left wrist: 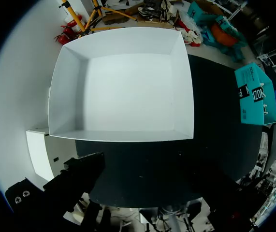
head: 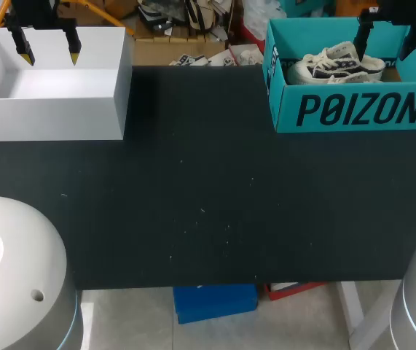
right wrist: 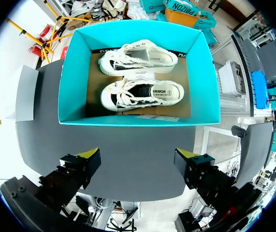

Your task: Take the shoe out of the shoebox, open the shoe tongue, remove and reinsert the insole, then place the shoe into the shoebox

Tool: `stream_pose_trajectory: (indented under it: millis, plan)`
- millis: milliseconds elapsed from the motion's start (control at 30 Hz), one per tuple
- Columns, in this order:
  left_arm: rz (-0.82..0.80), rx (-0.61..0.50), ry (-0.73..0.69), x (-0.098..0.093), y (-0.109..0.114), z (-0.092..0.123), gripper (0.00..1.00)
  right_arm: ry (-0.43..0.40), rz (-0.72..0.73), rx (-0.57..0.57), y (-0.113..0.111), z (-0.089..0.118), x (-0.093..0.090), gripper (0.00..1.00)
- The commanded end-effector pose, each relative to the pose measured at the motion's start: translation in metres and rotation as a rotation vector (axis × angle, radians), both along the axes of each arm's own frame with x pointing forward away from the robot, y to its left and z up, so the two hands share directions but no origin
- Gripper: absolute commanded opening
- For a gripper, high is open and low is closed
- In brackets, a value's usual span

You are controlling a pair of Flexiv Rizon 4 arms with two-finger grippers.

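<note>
Black table [head: 208,211]: white box [head: 47,113], teal shoebox [head: 360,109] with shoes [right wrist: 142,94]; left claw [head: 49,49] and right claw [right wrist: 138,157] wide.

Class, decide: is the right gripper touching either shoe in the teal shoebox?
Apart. Right wrist view: the right gripper, open, stands clear of the shoebox; both shoes lie untouched inside.

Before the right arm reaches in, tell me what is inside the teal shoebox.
The shoebox holds two white shoes side by side on its brown floor, a paper slip beside the nearer one. The floor around them is mostly bare.
</note>
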State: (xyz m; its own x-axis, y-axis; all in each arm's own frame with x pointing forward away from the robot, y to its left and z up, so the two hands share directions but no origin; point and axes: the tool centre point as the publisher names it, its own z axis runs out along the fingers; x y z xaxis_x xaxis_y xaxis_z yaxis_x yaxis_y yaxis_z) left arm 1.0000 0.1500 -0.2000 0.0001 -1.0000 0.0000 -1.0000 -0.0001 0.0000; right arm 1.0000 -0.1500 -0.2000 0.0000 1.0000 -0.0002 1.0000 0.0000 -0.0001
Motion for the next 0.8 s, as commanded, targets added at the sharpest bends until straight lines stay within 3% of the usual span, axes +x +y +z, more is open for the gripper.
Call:
stream_pose_trajectory:
  millis: [33, 67, 167, 200, 267, 300, 333, 367, 400, 433, 467, 800]
  plan:
    - [0.000, 0.000, 0.000, 0.0000, 0.0000, 0.0000, 1.00, 0.000, 0.000, 0.000, 0.0000, 0.0000, 0.0000, 1.00]
    - [0.000, 0.000, 0.000, 0.0000, 0.0000, 0.0000, 1.00, 0.000, 0.000, 0.000, 0.0000, 0.0000, 0.0000, 0.00]
    - [0.000, 0.000, 0.000, 0.0000, 0.0000, 0.0000, 1.00, 0.000, 0.000, 0.000, 0.0000, 0.0000, 0.0000, 0.00]
    - [0.000, 0.000, 0.000, 0.0000, 0.0000, 0.0000, 1.00, 0.000, 0.000, 0.000, 0.0000, 0.0000, 0.0000, 1.00]
    - [0.000, 0.000, 0.000, 0.0000, 0.0000, 0.0000, 1.00, 0.000, 0.000, 0.000, 0.0000, 0.0000, 0.0000, 1.00]
    - [0.000, 0.000, 0.000, 0.0000, 0.0000, 0.0000, 1.00, 0.000, 0.000, 0.000, 0.0000, 0.0000, 0.0000, 0.86]
    - [0.000, 0.000, 0.000, 0.0000, 0.0000, 0.0000, 1.00, 0.000, 0.000, 0.000, 0.0000, 0.0000, 0.0000, 0.29]
    - [0.000, 0.000, 0.000, 0.0000, 0.0000, 0.0000, 1.00, 0.000, 0.000, 0.000, 0.0000, 0.0000, 0.0000, 0.00]
    - [0.000, 0.000, 0.000, 0.0000, 0.0000, 0.0000, 1.00, 0.000, 0.000, 0.000, 0.0000, 0.0000, 0.0000, 0.00]
    - [0.000, 0.000, 0.000, 0.0000, 0.0000, 0.0000, 1.00, 0.000, 0.000, 0.000, 0.0000, 0.0000, 0.0000, 0.30]
    - [0.000, 0.000, 0.000, 0.0000, 0.0000, 0.0000, 1.00, 0.000, 0.000, 0.000, 0.0000, 0.0000, 0.0000, 1.00]
    - [0.000, 0.000, 0.000, 0.0000, 0.0000, 0.0000, 1.00, 0.000, 0.000, 0.000, 0.0000, 0.0000, 0.0000, 1.00]
